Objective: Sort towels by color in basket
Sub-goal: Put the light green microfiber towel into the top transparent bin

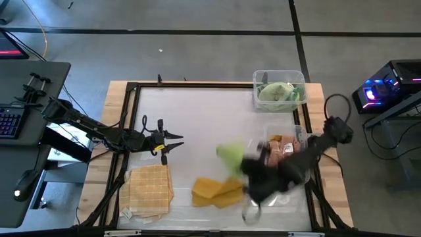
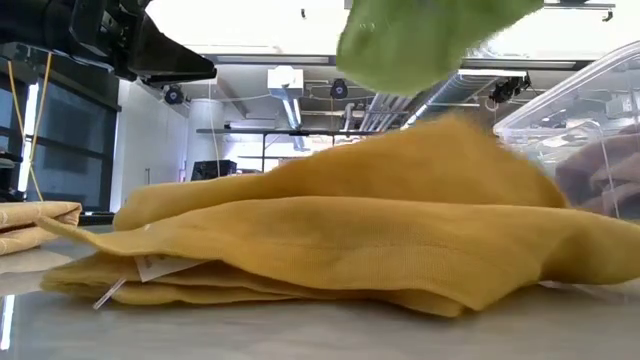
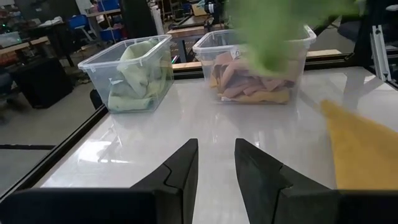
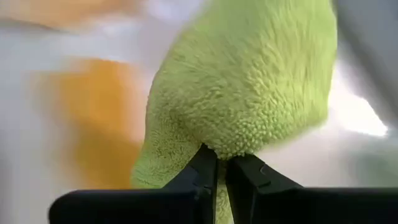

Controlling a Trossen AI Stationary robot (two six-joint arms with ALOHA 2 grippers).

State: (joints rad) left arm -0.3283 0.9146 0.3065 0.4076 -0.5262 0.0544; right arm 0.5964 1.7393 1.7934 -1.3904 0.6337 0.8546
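Note:
My right gripper (image 4: 221,165) is shut on a lime green towel (image 4: 249,93), held in the air over the table's middle (image 1: 230,153), left of the near clear basket (image 1: 299,135). That basket holds salmon pink and mustard towels (image 3: 249,84). The far basket (image 1: 279,74) holds pale green towels (image 1: 276,91). Mustard yellow towels (image 1: 217,191) lie piled flat on the table, and tan check towels (image 1: 150,191) lie stacked at the near left. My left gripper (image 1: 172,146) is open and empty above the table's left part (image 3: 216,162). My right gripper pinches a bunched part of the lime green towel (image 4: 231,144) between its two fingers. The arm comes from the table's right side. The towel is lifted clear, above the mustard pile in the low view (image 2: 420,35). One layer or several, I cannot tell.
The table has a raised dark frame (image 1: 131,118) along its edges. Bare tabletop (image 1: 197,112) lies between my left gripper and the far basket. A desk with a keyboard (image 1: 10,122) stands off the table's left.

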